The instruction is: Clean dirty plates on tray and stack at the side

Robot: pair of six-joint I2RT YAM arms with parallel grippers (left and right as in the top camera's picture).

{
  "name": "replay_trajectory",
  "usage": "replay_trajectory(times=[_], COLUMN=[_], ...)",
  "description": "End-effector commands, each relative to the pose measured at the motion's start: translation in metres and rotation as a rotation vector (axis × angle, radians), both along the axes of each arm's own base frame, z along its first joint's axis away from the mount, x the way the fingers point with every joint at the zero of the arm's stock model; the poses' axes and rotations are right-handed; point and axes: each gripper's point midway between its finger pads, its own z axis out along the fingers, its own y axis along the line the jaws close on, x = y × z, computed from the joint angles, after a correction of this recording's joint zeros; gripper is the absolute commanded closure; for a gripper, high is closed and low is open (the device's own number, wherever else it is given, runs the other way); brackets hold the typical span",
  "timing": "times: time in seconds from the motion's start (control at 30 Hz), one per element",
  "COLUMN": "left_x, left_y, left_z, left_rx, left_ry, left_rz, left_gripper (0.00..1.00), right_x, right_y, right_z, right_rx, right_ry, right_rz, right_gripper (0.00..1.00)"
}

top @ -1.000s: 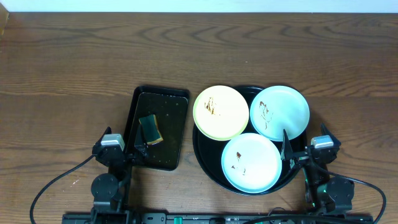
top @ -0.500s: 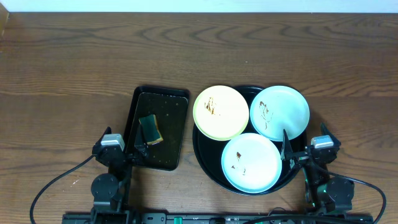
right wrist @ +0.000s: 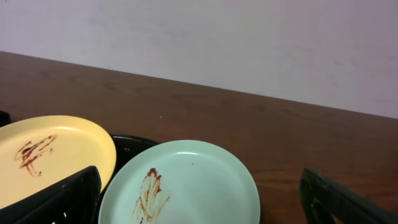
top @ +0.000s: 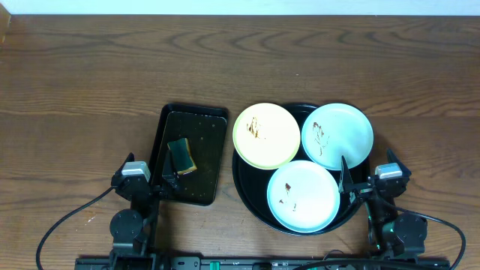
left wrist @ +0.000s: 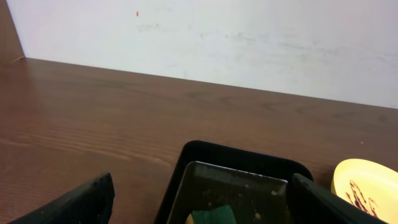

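Observation:
Three plates lie on the round black tray (top: 245, 182): a pale yellow one (top: 266, 135) at the back left, a mint one (top: 337, 135) at the back right and a light blue one (top: 303, 196) in front. All three carry brown smears. My right gripper (top: 367, 178) rests open at the tray's front right edge. In the right wrist view, the right gripper (right wrist: 199, 199) looks over the mint plate (right wrist: 199, 180), with the yellow plate (right wrist: 56, 155) to its left. My left gripper (top: 146, 184) sits open by the small tray's front left corner, and nothing is between its fingers.
A smaller rectangular black tray (top: 202, 127) holds a green and yellow sponge (top: 181, 155), left of the round tray. From the left wrist, the left gripper (left wrist: 202, 205) faces this tray (left wrist: 242, 165). Bare wooden table (top: 112, 67) extends behind and to both sides.

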Motion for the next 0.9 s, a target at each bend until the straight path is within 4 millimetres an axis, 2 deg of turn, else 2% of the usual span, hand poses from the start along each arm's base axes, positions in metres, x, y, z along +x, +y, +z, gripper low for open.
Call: replay_trajectory(times=[0.0, 0.4, 0.67, 0.87], left_x=[-0.001, -0.001, -0.003, 0.002], left_y=[0.003, 0.001, -0.037, -0.047], left_z=[-0.018, -0.015, -0.013, 0.01], left_rx=[0.01, -0.011, -0.105, -0.101], left_ry=[0.056, 0.045, 0.066, 0.121], left_rz=[0.013, 0.008, -0.206, -0.265], left_gripper=[0.12, 0.12, 0.12, 0.12], right_x=[0.0, 0.0, 0.0, 0.0], right_y=[-0.002, -0.002, -0.002, -0.002], right_z=[-0.001, -0.001, -0.001, -0.001], right_rx=[0.016, 0.016, 0.016, 0.016], right_ry=[0.003, 0.003, 0.003, 0.003], right_rz=[-0.006, -0.006, -0.006, -0.006], right_gripper=[0.01, 0.01, 0.01, 0.01])
